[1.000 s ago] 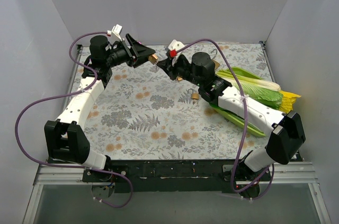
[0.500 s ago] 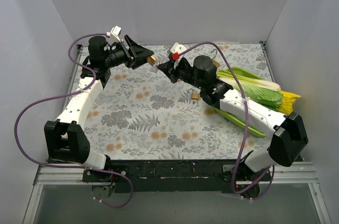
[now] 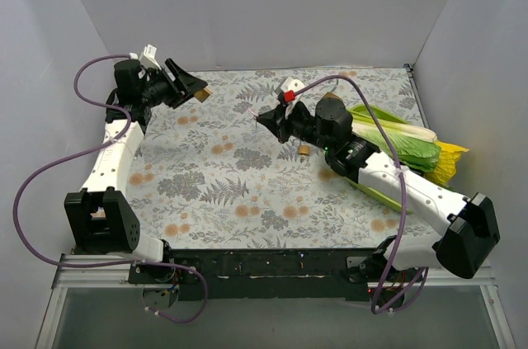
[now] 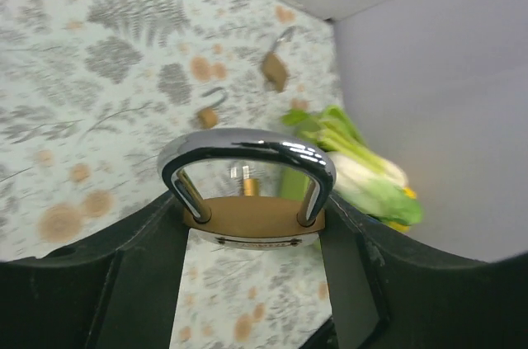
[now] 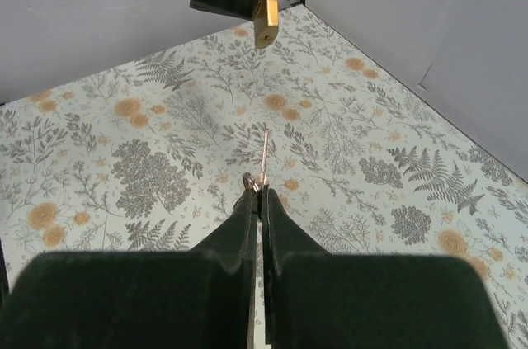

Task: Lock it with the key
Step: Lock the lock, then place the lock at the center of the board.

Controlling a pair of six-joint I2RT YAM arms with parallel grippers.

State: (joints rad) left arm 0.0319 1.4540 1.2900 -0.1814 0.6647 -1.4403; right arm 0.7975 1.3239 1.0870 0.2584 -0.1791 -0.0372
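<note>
Could have missed the keyway: key [image 5: 264, 151] pinched only at its head in the closed right gripper [image 5: 256, 198], free to swivel on contact. Padlock [image 4: 247, 219] clamped by its body in the left gripper [image 4: 252, 238], well ahead of the key tip. Drawn apart from each other, both raised above the table [image 3: 247, 192].

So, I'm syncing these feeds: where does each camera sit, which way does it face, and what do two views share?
Top external: above and behind the bases, looking down on the table; both arms show.
Left wrist: on the left arm, facing right past the held padlock towards the greens; left gripper shows.
Right wrist: on the right arm, facing along its key towards that padlock; right gripper shows.
Shared: all three views show the padlock.
</note>
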